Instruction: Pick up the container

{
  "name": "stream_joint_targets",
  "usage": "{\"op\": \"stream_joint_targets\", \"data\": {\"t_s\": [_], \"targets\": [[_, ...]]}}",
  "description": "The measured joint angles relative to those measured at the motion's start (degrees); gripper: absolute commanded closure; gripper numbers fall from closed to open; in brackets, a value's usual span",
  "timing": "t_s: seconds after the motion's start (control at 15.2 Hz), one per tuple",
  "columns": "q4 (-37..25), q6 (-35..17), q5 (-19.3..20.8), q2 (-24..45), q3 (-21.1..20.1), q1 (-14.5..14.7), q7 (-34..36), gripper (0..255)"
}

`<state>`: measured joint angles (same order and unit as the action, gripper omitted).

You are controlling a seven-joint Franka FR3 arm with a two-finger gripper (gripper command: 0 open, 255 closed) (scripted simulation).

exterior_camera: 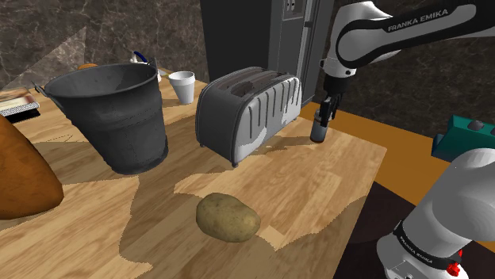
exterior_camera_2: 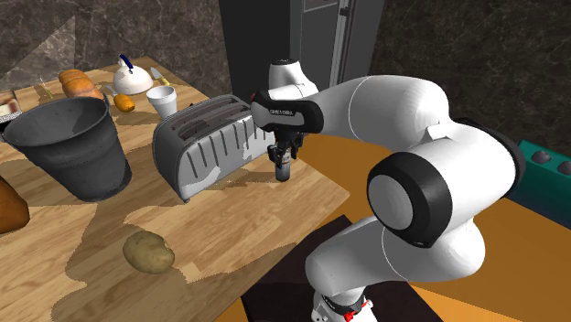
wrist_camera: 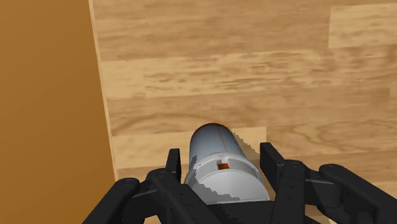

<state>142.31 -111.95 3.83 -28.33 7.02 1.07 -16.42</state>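
Observation:
The container (exterior_camera: pixel 319 130) is a small grey cylinder standing near the far edge of the wooden table (exterior_camera: pixel 333 170), just off the toaster's end. My black gripper (exterior_camera: pixel 322 117) comes down on it from above. In the second exterior view the container (exterior_camera_2: pixel 283 168) stands under the gripper (exterior_camera_2: pixel 283 154), right at the table surface; it is not lifted. In the wrist view the fingers (wrist_camera: pixel 173 162) stand open on both sides of the grey container (wrist_camera: pixel 222 168), so the gripper (wrist_camera: pixel 222 159) is not yet shut on it.
A grey toaster (exterior_camera: pixel 247 111) lies close beside the container. A dark bucket (exterior_camera: pixel 111 115), a white cup (exterior_camera: pixel 182 85), a potato (exterior_camera: pixel 228 216) and a brown loaf (exterior_camera: pixel 20 178) share the table. The table's edge runs just behind the gripper; a teal object (exterior_camera: pixel 464 135) sits beyond it.

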Motion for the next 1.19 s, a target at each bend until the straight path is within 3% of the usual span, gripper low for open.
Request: {"op": "stream_joint_targets", "data": {"t_s": [0.59,1.19], "targets": [[-0.22,0.30,0.00,-0.06,0.00,-0.01,-0.03,255],[-5.81,7.34,-0.22,-1.46,-0.42,0.09,0.03,255]]}}
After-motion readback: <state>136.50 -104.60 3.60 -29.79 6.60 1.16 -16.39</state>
